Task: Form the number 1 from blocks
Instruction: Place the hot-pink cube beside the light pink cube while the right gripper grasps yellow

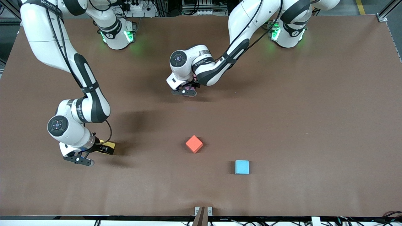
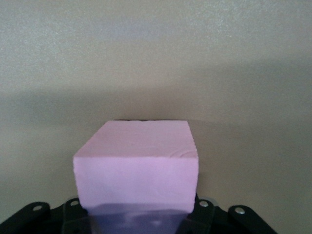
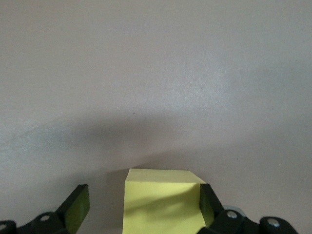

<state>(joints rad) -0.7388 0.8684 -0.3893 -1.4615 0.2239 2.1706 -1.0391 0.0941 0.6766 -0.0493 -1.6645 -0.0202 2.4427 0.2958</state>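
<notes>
Front view: left gripper (image 1: 187, 91) clenched on pink block (image 2: 139, 165); right gripper (image 1: 94, 153) released, straddling yellow block (image 3: 163, 202); no legible writing.

Four blocks show. The orange block (image 1: 194, 143) sits flat on the table near its middle, turned cornerwise so it reads as a diamond. At about four o'clock from it, nearer the front camera, the light blue block (image 1: 242, 167) lies square to the table edge, apart from the orange one. The pink block (image 2: 137, 163) is at twelve o'clock from the orange one, well apart, only a sliver visible from the front. The yellow block (image 3: 163, 202) lies toward the right arm's end, at nine o'clock, apparently flat on the table.
</notes>
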